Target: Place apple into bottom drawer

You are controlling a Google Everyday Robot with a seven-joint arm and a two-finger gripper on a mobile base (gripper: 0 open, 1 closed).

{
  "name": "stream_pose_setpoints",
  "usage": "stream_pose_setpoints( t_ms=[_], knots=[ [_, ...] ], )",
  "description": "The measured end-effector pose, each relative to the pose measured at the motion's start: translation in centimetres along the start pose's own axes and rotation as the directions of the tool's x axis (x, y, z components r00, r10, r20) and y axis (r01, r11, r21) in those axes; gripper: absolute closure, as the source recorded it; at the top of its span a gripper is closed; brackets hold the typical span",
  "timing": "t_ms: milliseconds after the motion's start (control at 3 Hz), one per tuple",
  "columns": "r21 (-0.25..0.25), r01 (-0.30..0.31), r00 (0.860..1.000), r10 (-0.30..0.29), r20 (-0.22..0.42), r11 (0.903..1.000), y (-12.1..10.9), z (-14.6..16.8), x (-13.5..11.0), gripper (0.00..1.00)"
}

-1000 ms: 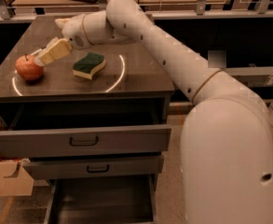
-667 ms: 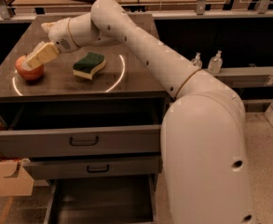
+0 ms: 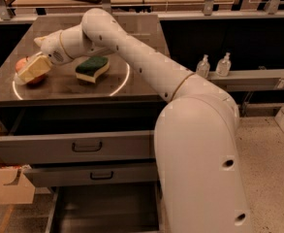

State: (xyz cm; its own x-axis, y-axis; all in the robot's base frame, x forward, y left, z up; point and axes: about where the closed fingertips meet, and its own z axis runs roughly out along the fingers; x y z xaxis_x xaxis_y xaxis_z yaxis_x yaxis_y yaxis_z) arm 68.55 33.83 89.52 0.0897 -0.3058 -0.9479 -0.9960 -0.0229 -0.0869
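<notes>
The red-orange apple (image 3: 21,63) sits at the left edge of the dark cabinet top (image 3: 132,89), mostly hidden behind my gripper. My gripper (image 3: 32,70), cream-coloured at the end of the white arm, is right over and against the apple. The bottom drawer (image 3: 102,212) stands pulled out below, showing its dark floor and grey side walls, with nothing visible in it.
A green and yellow sponge (image 3: 92,68) lies right of the gripper. The top drawer (image 3: 87,146) and middle drawer (image 3: 102,175), each with a dark handle, stick out partway. A cardboard box (image 3: 3,186) stands at the lower left. Two clear bottles (image 3: 213,65) stand on a ledge at right.
My gripper has moved left and down onto the apple, so it now covers most of it. The apple and the sponge have stayed in place.
</notes>
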Motion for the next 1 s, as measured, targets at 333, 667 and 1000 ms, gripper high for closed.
stream_pose_setpoints(
  t_ms=[333, 667, 1000],
  knots=[
    [-0.028, 0.003, 1.000, -0.003, -0.017, 0.9996, 0.52, 1.32, 0.77, 0.18],
    [-0.054, 0.007, 1.000, -0.008, -0.024, 0.9985, 0.91, 2.01, 1.22, 0.39],
    [-0.067, 0.012, 0.999, -0.014, -0.033, 0.9977, 0.92, 2.00, 1.37, 0.62]
  ],
)
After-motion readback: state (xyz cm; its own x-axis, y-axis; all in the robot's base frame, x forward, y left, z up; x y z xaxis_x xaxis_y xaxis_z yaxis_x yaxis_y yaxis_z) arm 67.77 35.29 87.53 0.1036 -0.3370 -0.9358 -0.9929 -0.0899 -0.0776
